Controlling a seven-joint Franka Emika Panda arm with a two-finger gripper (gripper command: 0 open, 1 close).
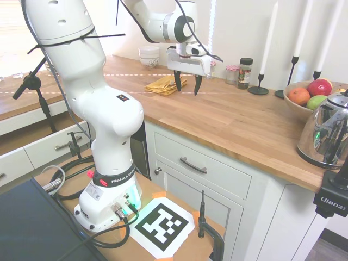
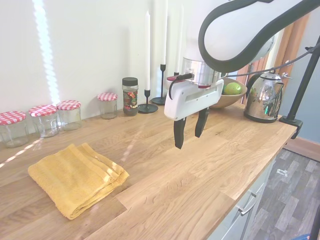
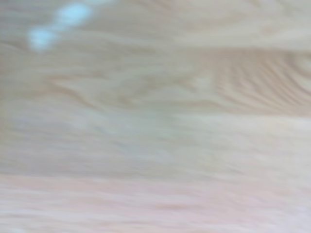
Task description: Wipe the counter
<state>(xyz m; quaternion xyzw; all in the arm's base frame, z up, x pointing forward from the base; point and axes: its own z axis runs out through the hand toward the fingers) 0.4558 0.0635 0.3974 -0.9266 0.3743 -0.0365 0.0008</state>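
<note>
The counter (image 1: pixel 239 122) is a long warm-brown wooden top over white cabinets; it also fills the second exterior view (image 2: pixel 200 170) and the blurred wrist view (image 3: pixel 155 145). My gripper (image 1: pixel 187 87) hangs open above it, fingers pointing down, nothing between them. In the second exterior view the gripper (image 2: pixel 189 134) hovers a short way above the wood. A folded yellow cloth (image 1: pixel 165 84) lies on the counter just beyond the gripper, and in the second exterior view the cloth (image 2: pixel 75 177) is well off to the left.
Several glass jars with checked lids (image 2: pixel 45 119) line the wall, beside a spice jar (image 2: pixel 130 96) and black candlesticks (image 2: pixel 148 107). A fruit bowl (image 1: pixel 304 98) and a steel kettle (image 1: pixel 326 130) stand at one end. White bowls (image 1: pixel 149 56) are stacked behind the cloth.
</note>
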